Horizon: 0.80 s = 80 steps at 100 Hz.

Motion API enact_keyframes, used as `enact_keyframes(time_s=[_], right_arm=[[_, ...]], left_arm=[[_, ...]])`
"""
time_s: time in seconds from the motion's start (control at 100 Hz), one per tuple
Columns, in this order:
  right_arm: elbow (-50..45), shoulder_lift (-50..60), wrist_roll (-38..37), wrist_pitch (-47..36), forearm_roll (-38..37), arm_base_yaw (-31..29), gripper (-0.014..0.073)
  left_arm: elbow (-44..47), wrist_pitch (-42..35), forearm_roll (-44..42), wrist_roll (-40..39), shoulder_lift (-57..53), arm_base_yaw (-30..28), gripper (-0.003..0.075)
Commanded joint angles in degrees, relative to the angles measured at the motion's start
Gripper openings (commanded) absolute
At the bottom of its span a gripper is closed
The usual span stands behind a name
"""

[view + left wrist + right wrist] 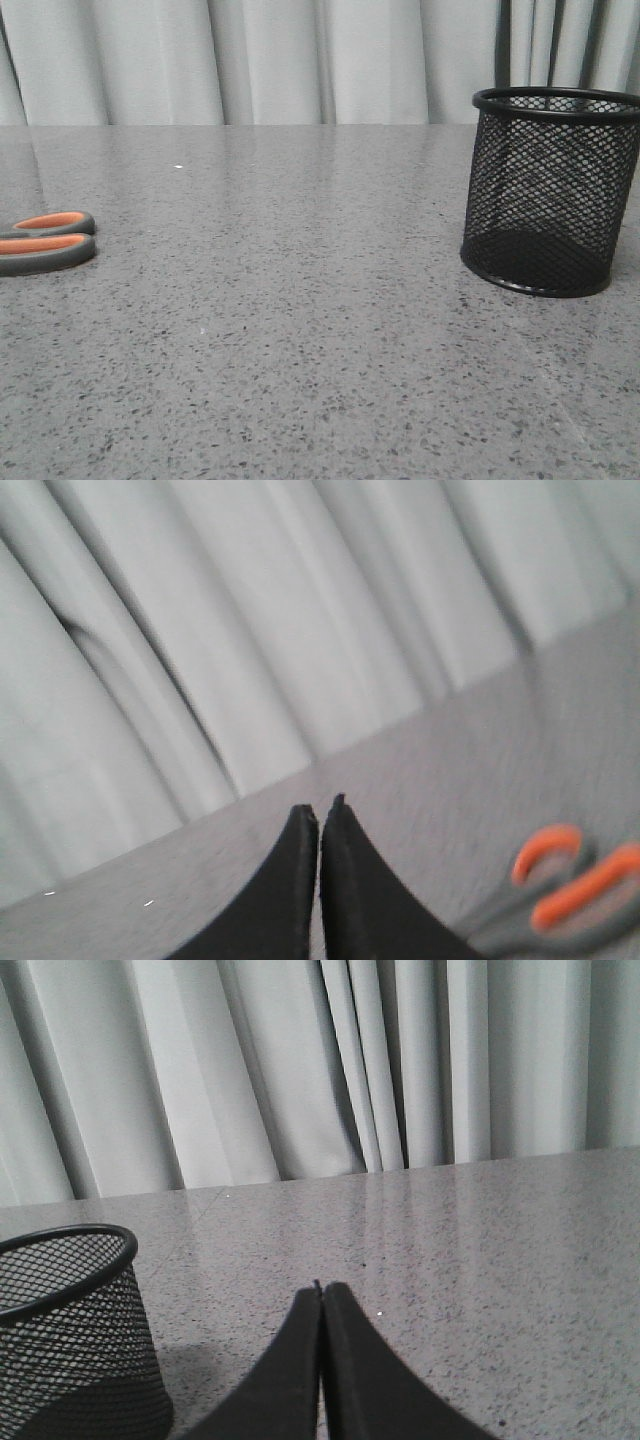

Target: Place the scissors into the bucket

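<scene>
The scissors (45, 242) lie flat at the table's left edge; only their grey, orange-lined handle loops show, the blades are out of frame. They also show blurred in the left wrist view (565, 890), beside my left gripper (320, 810), which is shut and empty above the table. The bucket (550, 190), a black wire-mesh cup, stands upright and empty at the right. It also shows in the right wrist view (70, 1340), next to my right gripper (320, 1288), which is shut and empty. Neither gripper shows in the front view.
The grey speckled table (300, 330) runs back to a pale pleated curtain (300, 60). Open tabletop lies between the scissors and the bucket.
</scene>
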State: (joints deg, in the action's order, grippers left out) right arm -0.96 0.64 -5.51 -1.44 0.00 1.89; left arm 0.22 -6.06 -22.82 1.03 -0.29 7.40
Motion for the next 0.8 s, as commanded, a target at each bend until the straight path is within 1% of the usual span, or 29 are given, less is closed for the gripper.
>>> enact_keyframes(time_s=[0.0,0.09,0.13,0.18,0.25,0.3,0.37,0.43,0.48,0.52,0.56,0.63,0.67,0.7,0.73,0.79], right_arm=[[-0.6,1.1,0.1,-3.6,3.5,-0.3,-0.0051],[-0.6,1.1,0.1,-2.9,5.1,-0.3,-0.0051],[-0.6,1.1,0.1,-2.8,5.1,-0.3,-0.0051],[-0.6,1.1,0.1,-2.8,5.1,-0.3,-0.0051],[-0.4,1.1,0.1,-2.9,6.5,-0.3,-0.0051],[0.3,1.1,0.1,-3.0,9.9,-0.3,-0.0051],[2.2,1.0,0.1,-2.0,14.0,-0.3,-0.0051],[4.8,0.3,0.1,2.9,15.2,-0.3,-0.0051],[7.7,-0.9,0.1,8.2,15.2,-0.3,-0.0051],[10.3,-2.4,0.1,11.9,14.4,-0.3,-0.0051],[12.7,-4.1,0.1,14.4,13.4,-0.3,-0.0050],[17.0,-7.4,0.2,18.2,11.8,-0.3,-0.0026],[19.5,-9.1,0.3,20.3,11.5,-0.3,0.0018],[21.1,-11.0,0.3,21.6,11.5,-0.3,0.0059],[22.8,-12.5,0.3,23.4,11.5,-0.3,0.0122],[26.2,-15.9,0.3,26.6,11.5,-0.3,0.0238]], left_arm=[[2.2,-10.3,13.3,-6.5,-1.6,-0.1,-0.0020],[2.2,-12.4,27.1,-11.4,-1.6,-0.1,-0.0020],[2.2,-13.7,33.0,-12.0,-1.6,-0.1,-0.0020],[2.2,-15.3,38.4,-12.5,-1.6,-0.1,-0.0020],[2.2,-16.5,42.5,-12.5,-1.6,-0.1,-0.0020],[1.9,-15.9,44.2,-13.2,-1.6,-0.1,-0.0020],[0.3,-12.8,44.4,-13.6,-1.6,-0.1,-0.0018],[-2.7,-4.7,43.4,-13.6,-1.1,-0.1,-0.0004],[-6.0,2.2,39.9,-13.6,0.1,-0.1,0.0036],[-9.0,7.4,35.9,-13.6,1.7,-0.1,0.0097],[-12.0,10.9,31.6,-13.6,3.6,0.3,0.0181],[-16.8,14.1,25.7,-13.6,7.6,1.2,0.0343],[-19.1,15.3,23.6,-13.6,10.4,1.8,0.0419],[-21.5,17.2,22.8,-13.6,12.4,2.1,0.0447],[-23.5,19.1,22.8,-13.6,14.6,2.7,0.0454],[-28.1,23.5,22.5,-12.9,20.1,3.4,0.0424]])
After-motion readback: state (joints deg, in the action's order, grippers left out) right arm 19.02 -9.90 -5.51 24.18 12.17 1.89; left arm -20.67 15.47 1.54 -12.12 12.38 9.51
